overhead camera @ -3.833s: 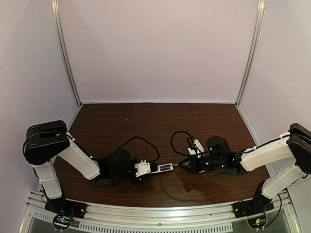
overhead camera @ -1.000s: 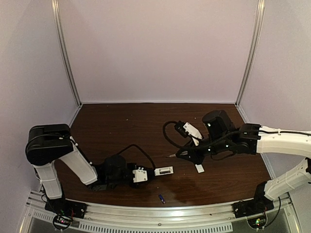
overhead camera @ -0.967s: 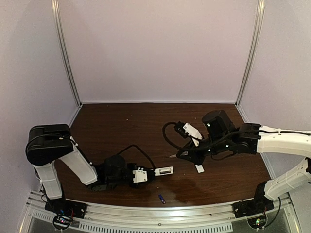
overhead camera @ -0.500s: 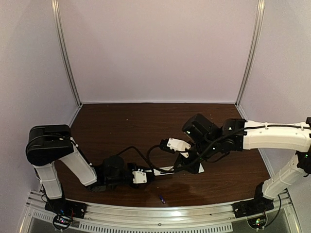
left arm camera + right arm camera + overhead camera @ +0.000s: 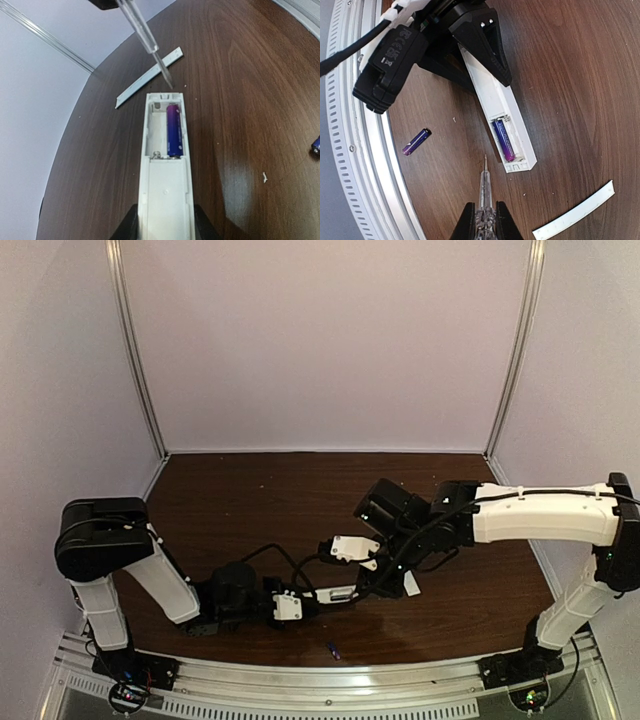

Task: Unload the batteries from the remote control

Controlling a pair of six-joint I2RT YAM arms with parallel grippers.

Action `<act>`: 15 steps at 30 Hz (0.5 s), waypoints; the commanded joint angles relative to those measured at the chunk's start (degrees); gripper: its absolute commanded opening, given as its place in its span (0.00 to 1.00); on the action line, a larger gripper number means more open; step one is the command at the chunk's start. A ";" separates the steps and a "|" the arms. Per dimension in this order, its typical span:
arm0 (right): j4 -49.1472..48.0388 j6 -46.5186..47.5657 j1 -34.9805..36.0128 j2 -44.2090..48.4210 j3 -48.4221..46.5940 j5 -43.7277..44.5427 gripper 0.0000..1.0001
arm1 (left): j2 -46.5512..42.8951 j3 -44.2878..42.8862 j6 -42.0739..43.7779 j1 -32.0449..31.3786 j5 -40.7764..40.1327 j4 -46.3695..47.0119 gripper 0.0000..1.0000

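Left jaws clamp the remote control (image 5: 165, 195) by its near end; one battery (image 5: 174, 131) sits in its open bay; second battery (image 5: 416, 141) lies loose on the counter (image 5: 250, 75); right jaws pinch the screwdriver (image 5: 485, 189), tip just beyond the bay end.

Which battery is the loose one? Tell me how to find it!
Look at the brown table, along the metal rail at its near edge. Just in from the rail, apart from the white remote, lies a tiny purple battery. Its twin sits inside the remote's bay; this one lies bare on the wood.
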State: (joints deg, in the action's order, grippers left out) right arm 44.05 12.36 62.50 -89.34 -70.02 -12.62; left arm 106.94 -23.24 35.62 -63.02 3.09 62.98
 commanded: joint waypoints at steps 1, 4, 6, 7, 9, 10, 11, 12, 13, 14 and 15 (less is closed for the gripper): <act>1.91 2.21 0.11 -1.28 -2.13 2.95 0.00 | 0.90 0.32 0.86 -0.32 1.36 3.73 0.00; 2.16 2.81 0.14 -2.27 -2.74 4.08 0.00 | 0.91 0.31 0.86 -0.32 1.80 3.73 0.00; 2.27 3.42 0.10 -2.96 -3.13 4.12 0.00 | 0.91 0.33 0.86 -0.30 1.87 3.73 0.00; 2.33 3.69 0.16 -3.32 -3.30 4.18 0.00 | 0.91 0.33 0.86 -0.34 1.91 3.73 0.00; 2.59 4.10 0.01 -4.00 -3.68 4.27 0.00 | 0.91 0.31 0.86 -0.30 2.07 3.64 0.00; 2.53 4.28 0.07 -4.26 -3.84 4.33 0.00 | 0.91 0.34 0.87 -0.32 2.09 3.64 0.00; 2.66 4.47 0.04 -4.41 -3.96 4.65 0.00 | 0.91 0.36 0.86 -0.34 2.13 3.57 0.00; 2.66 4.52 -0.06 -4.69 -4.10 5.09 0.00 | 0.91 0.31 0.86 -0.36 2.17 3.56 0.00; 2.61 4.65 -0.14 -4.85 -4.22 5.26 0.00 | 0.91 0.33 0.86 -0.30 2.26 3.55 0.00; 2.62 4.80 -0.17 -5.12 -4.31 5.28 0.00 | 0.91 0.35 0.86 -0.34 2.26 3.55 0.00; 2.72 4.82 -0.22 -5.31 -4.33 5.18 0.00 | 0.91 0.31 0.87 -0.39 2.35 3.55 0.00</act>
State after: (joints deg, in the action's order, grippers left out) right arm 45.60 16.14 62.50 -93.45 -72.93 -9.61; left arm 107.26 -23.22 35.99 -63.07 4.14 62.98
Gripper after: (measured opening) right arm 0.105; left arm 0.303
